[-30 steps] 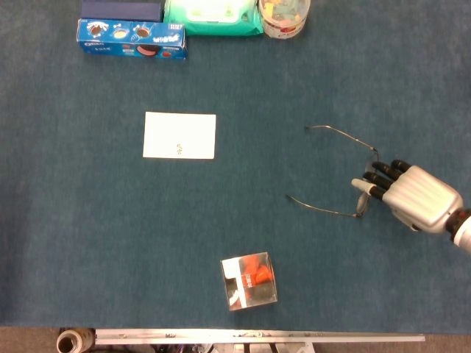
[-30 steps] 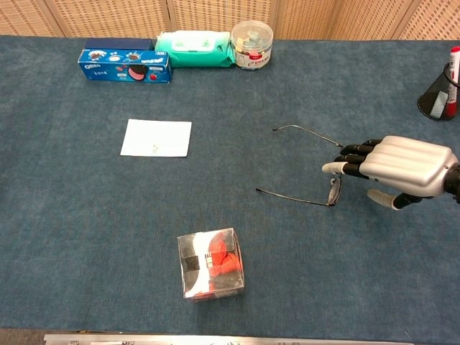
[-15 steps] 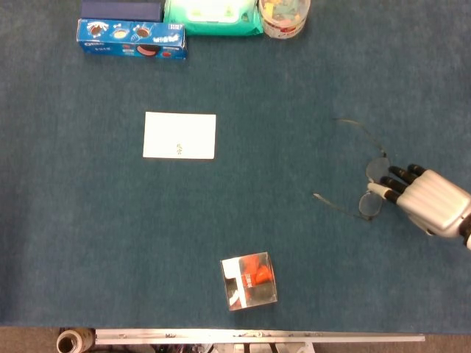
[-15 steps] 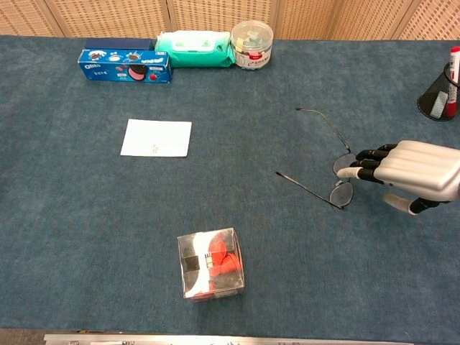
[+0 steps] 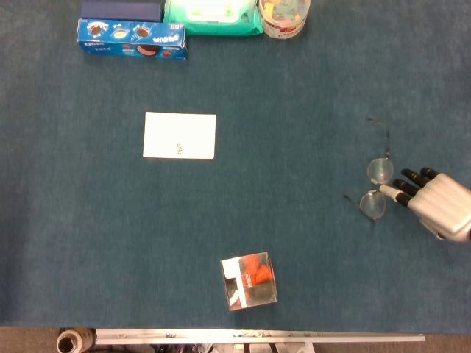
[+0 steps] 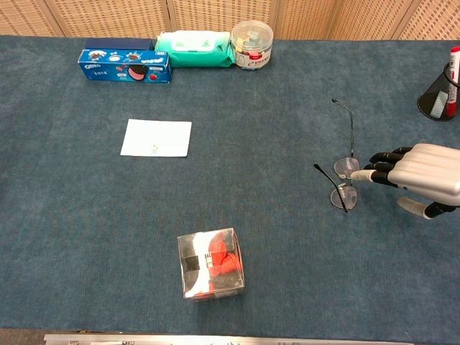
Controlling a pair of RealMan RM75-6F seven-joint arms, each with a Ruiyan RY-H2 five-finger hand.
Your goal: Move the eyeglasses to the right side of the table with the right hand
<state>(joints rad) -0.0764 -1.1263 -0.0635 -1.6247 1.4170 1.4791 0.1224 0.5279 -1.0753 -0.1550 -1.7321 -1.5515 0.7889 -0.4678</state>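
The eyeglasses (image 5: pixel 377 188) have shifted a little toward the right of the desk (image 5: pixel 294 243) over the last second: a second ago they lay right of centre with the arms stretched out to the left, and now the lenses sit a little further right in the head view, just left of the right hand (image 5: pixel 436 204). They have also turned on the way. In the chest view the eyeglasses (image 6: pixel 343 180) now stand with one arm running up and away from the robot and the other angled off to the left, where before both arms lay pointing left.

The right hand (image 6: pixel 420 176) has drawn back to the right along with them. Its fingers (image 6: pixel 379 167) reach forward with the tips at the frame between the two lenses; a light fingertip touches the bridge, and the thumb hangs below, apart from the frame. Whether the fingers truly pinch the frame or only hook and drag it, I cannot tell from either view. The left hand does not show in either view.

Judging from how things lie, the move is mostly done: the eyeglasses are already on the right side, with only a little desk left beyond them. What remains is likely to let go and pull the hand clear without dragging the thin frame along.

The white card (image 5: pixel 179 135), the clear box with red contents (image 5: pixel 249 282) and the cookie box (image 5: pixel 132 38) have not shifted
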